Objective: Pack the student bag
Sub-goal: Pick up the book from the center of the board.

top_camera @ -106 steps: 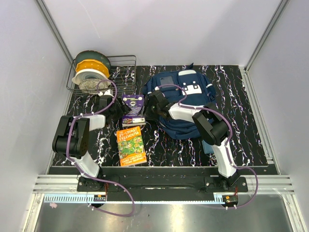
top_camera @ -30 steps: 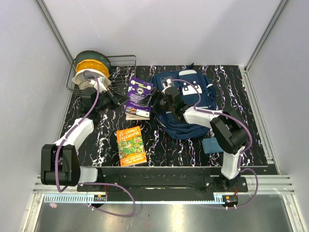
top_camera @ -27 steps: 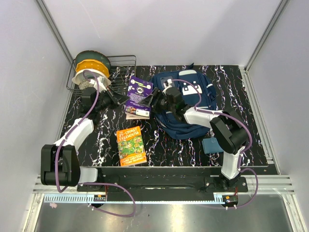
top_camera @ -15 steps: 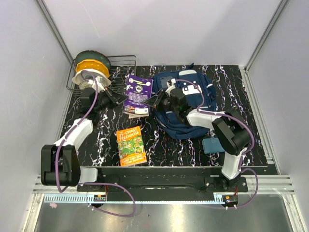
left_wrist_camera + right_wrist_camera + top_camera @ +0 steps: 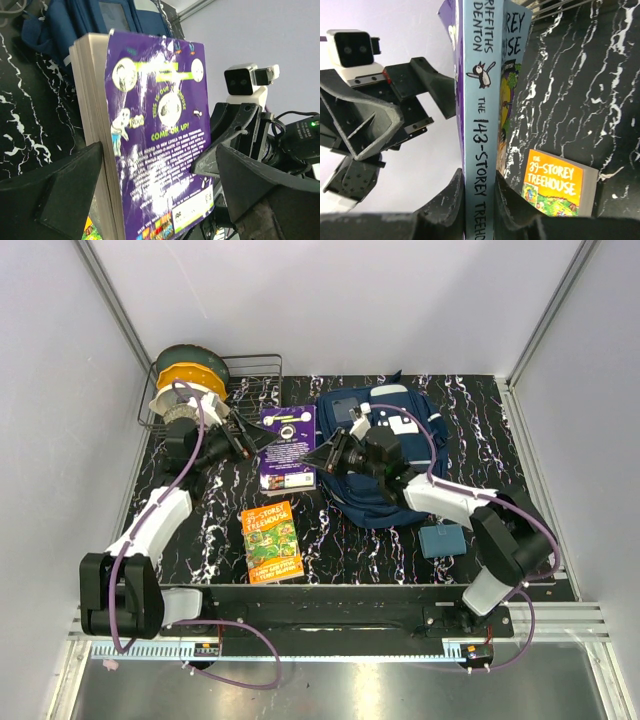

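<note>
The student bag (image 5: 395, 490), navy with white patches, lies at the back middle of the table and also shows in the left wrist view (image 5: 75, 25). A purple "143-Storey Treehouse" book (image 5: 287, 445) is held in the air left of the bag, between the two grippers. My right gripper (image 5: 322, 455) is shut on the book's pale blue spine (image 5: 479, 100), its fingers (image 5: 445, 205) pressing both sides. My left gripper (image 5: 252, 443) is open around the book's page edge (image 5: 92, 100). One of its fingers (image 5: 55, 195) is against the pages and the other stands off the cover.
An orange "39-Storey Treehouse" book (image 5: 272, 541) lies on the table in front of the held book. A small teal pouch (image 5: 441, 540) lies near the bag's front right. A wire dish rack with bowls and plates stands at the back left.
The purple book has turned from tilted to square-on and come slightly toward the front. My right gripper has stayed at its spine edge, and the right arm now stretches further out.
</note>
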### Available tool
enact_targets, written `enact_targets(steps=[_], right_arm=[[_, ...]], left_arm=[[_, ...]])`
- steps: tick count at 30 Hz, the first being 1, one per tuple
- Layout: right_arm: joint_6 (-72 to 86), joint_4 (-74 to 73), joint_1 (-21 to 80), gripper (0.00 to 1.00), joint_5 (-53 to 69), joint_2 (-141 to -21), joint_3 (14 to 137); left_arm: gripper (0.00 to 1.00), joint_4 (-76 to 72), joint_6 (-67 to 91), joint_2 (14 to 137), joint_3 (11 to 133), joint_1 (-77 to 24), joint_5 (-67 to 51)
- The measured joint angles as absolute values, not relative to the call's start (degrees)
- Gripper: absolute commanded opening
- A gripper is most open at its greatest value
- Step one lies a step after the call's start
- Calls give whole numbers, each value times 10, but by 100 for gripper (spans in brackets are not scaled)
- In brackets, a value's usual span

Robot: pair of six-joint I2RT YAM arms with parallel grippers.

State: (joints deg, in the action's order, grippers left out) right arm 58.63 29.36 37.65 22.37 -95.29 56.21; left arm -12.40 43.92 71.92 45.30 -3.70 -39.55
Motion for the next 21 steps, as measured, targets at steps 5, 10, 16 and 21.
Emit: enact_targets(steps=[5, 10, 16, 21], right_arm=[[611, 330, 375, 0, 267, -923, 531], [628, 358, 376, 0, 308, -896, 520], [646, 383, 375, 0, 335, -886, 509], [659, 409, 375, 0, 355, -886, 504]], left_arm=[[99, -129, 439, 719, 461, -37, -415], [99, -138, 440, 737, 464, -39, -431], [99, -188, 461, 755, 464, -46, -469], [74, -284, 514, 776, 463, -52, -513]])
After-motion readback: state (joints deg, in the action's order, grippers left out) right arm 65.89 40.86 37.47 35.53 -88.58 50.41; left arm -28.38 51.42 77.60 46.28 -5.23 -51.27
